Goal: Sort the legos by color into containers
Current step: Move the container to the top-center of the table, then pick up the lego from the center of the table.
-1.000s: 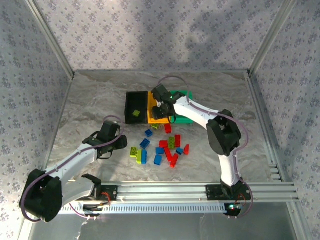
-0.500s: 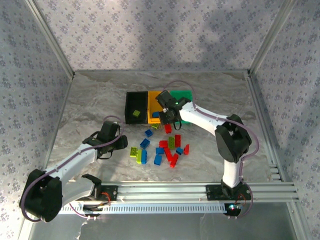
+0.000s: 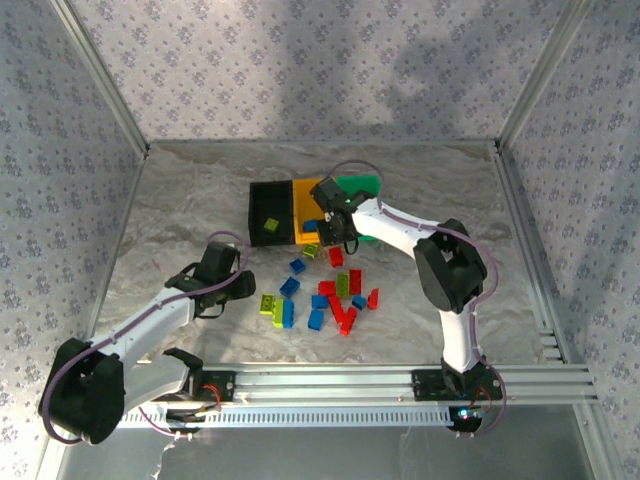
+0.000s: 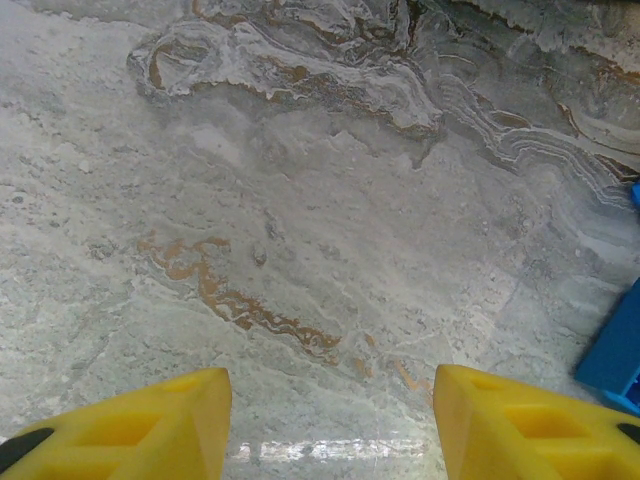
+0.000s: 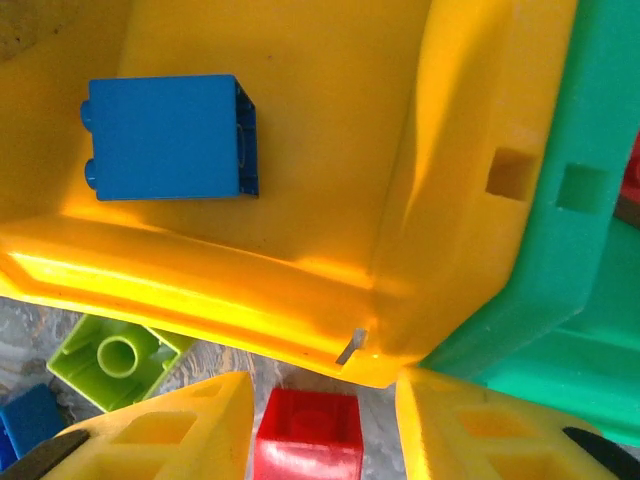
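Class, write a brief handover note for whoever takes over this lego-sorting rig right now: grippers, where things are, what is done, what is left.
Left gripper: open, over bare table, with a loose blue brick at its right.
Right gripper: open, at the orange-yellow bin near corner, above a red brick on the table.
Done: binned blue brick in the orange-yellow bin; lime brick in the black bin.
Left: the pile of red, blue and lime bricks. The green bin is mostly hidden.
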You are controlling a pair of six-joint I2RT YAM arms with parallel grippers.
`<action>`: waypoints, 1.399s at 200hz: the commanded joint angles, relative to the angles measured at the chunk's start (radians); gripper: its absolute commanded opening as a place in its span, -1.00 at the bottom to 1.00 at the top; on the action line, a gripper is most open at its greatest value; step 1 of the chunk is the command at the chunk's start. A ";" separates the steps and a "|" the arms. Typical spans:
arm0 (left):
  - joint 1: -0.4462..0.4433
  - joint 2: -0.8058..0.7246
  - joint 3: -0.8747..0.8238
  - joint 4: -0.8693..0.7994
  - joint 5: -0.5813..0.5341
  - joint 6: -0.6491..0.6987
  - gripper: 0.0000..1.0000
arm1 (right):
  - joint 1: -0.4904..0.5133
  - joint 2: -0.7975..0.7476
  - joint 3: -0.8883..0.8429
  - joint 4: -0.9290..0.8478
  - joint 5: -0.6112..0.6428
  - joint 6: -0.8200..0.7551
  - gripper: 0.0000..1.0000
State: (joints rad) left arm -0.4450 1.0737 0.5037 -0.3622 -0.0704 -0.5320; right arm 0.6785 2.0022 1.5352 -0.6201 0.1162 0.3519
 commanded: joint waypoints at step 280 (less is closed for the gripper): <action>-0.335 0.840 0.907 -0.267 -0.155 0.078 0.20 | -0.169 -0.574 -0.750 0.453 -0.130 -0.144 -0.02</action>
State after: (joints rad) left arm -0.7551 1.8694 1.3411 -0.5629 -0.1631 -0.4538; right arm 0.5091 1.4567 0.8005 -0.1970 -0.0029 0.2260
